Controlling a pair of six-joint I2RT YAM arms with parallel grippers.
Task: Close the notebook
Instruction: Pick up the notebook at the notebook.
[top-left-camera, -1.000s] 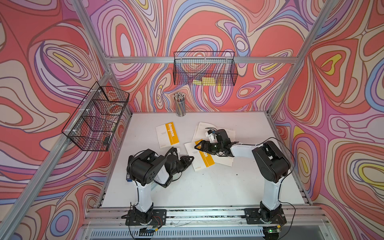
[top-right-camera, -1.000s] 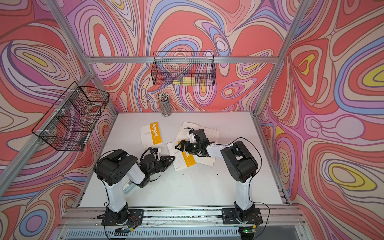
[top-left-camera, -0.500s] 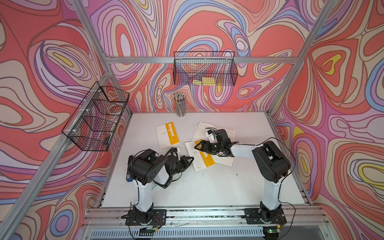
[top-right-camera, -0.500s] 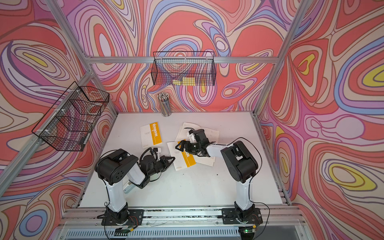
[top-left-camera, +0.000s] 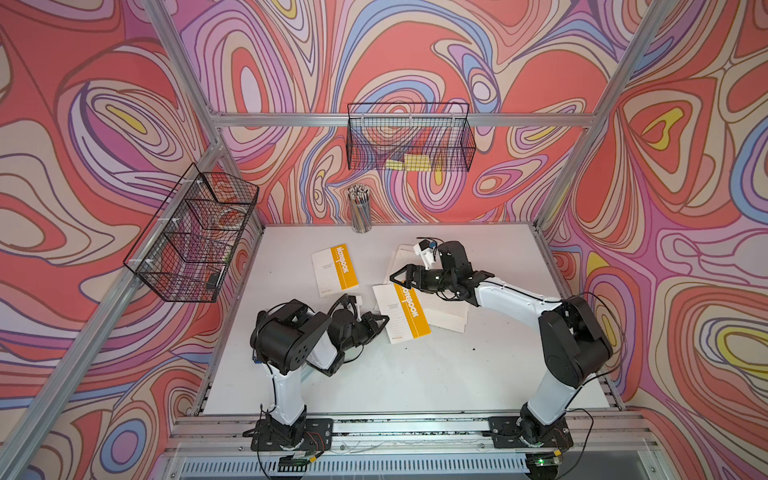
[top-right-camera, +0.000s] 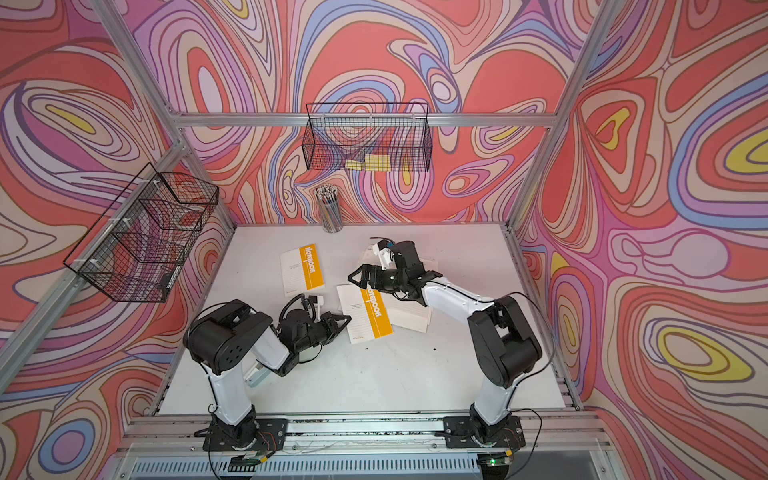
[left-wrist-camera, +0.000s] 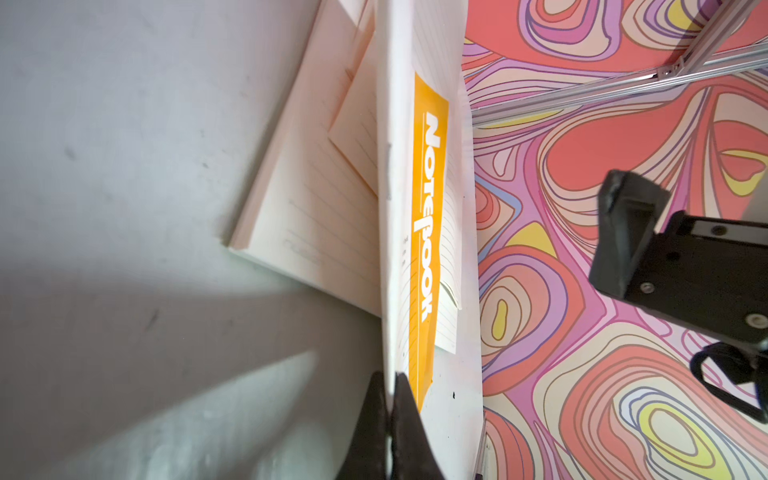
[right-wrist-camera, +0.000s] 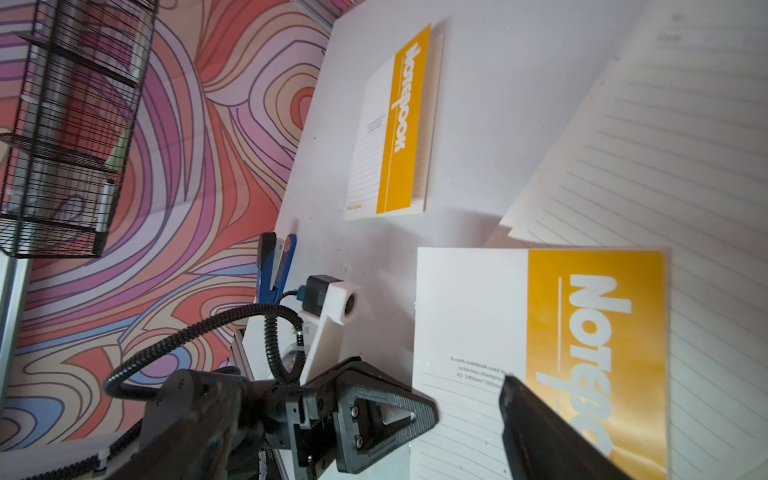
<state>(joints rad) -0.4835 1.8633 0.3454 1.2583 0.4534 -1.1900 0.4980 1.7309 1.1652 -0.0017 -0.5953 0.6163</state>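
- The table (top-left-camera: 415, 374) carries three books. Mine is the open notebook (top-left-camera: 401, 313) in the middle, with a closed one, its white-and-yellow cover printed face up, lying askew across lined pages (top-left-camera: 449, 316) that show beside and behind it. The closed notebook (top-left-camera: 334, 270) further back needs nothing.
- The right gripper (top-left-camera: 397, 277) hangs over the cover's far end; it is wide open.
- The left gripper (top-left-camera: 383, 320) sits at the cover's edge on its own side. From its wrist I see the fingers (left-wrist-camera: 405, 419) clenched on that thin edge.
- I reckon the grasp is made and the closing swing not yet begun. Next I'd lift that edge gently and carry that closed notebook off the pages. The open book's cover should end flat and square on the pages, without dragging the book.
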